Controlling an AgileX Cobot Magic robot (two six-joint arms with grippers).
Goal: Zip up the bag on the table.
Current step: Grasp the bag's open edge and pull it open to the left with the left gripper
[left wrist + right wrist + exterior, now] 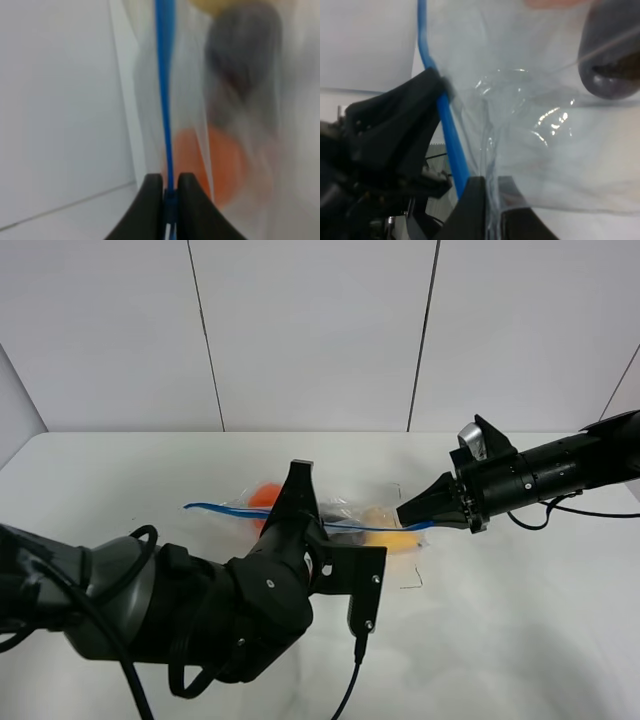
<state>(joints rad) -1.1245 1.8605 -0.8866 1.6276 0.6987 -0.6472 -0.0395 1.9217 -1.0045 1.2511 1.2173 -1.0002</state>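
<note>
Bag (348,508) of clear crinkly plastic is near the middle of the white worktop (500,640), between my two arms. Its blue zipper strip (215,508) runs as a nearly straight line from the left side toward the right, and its left end reaches past the plastic. Through the plastic I can see an orange fruit (263,494) on the left side, a yellow fruit (395,532) on the right side, and in the wrist views also a dark purple fruit (610,65). My left claw (170,186) is closed on the strip: in the left wrist view the two black fingers (150,200) stand side by side, with only the blue band between them. My right claw (491,182) is also closed, and it pinches the clear film of the bag just beside the strip, near the right end. In the right wrist view the blue band passes close along one finger, but I cannot tell if it is also inside the grip. The left wrist view is blurred at this close range.
</note>
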